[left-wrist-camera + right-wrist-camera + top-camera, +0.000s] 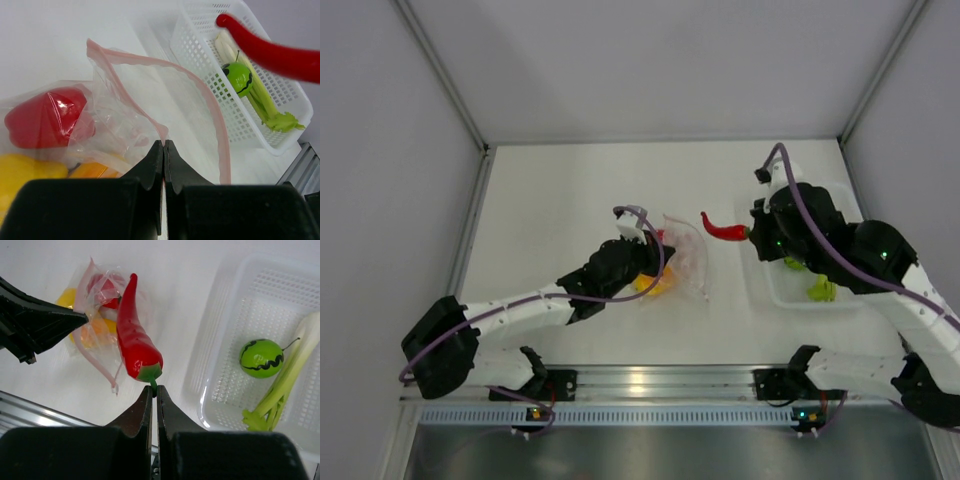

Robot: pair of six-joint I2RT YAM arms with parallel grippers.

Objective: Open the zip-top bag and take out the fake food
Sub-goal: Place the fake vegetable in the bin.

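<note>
Holding the red chili (pixel 135 340) by its green stem, my right gripper (pixel 154 389) is pinched tight on that stem. The chili hangs in the air between the zip-top bag (pixel 685 262) and the white mesh tray (pixel 210 355).

The bag lies mid-table with its mouth open, and its pink zip strip (pixel 210 110) arches up in a loop toward the tray. Inside it I see a red pepper (pixel 45 120), a yellow piece (pixel 25 172) and an orange piece (pixel 95 170). The green ball (pixel 261 358) and the pale leek-like stalk (pixel 285 385) already lie in the tray. My left gripper (pixel 164 145) is clamped closed on the thin film at the bag's mouth, pinning it.

The step in hand, as I read it, is carrying the chili across to the tray. I want it high enough to clear the rim, with the tip over bare mesh rather than the ball. Then I'd release low, because that stem grip is slim and the chili could swing or slip. The left hold should not slacken, so the mouth is open for the next piece.

The right arm reaches forward with its elbow raised and its wrist turned inward over the tray's near-left side. The left arm stretches diagonally toward the centre, wrist well above the table.
</note>
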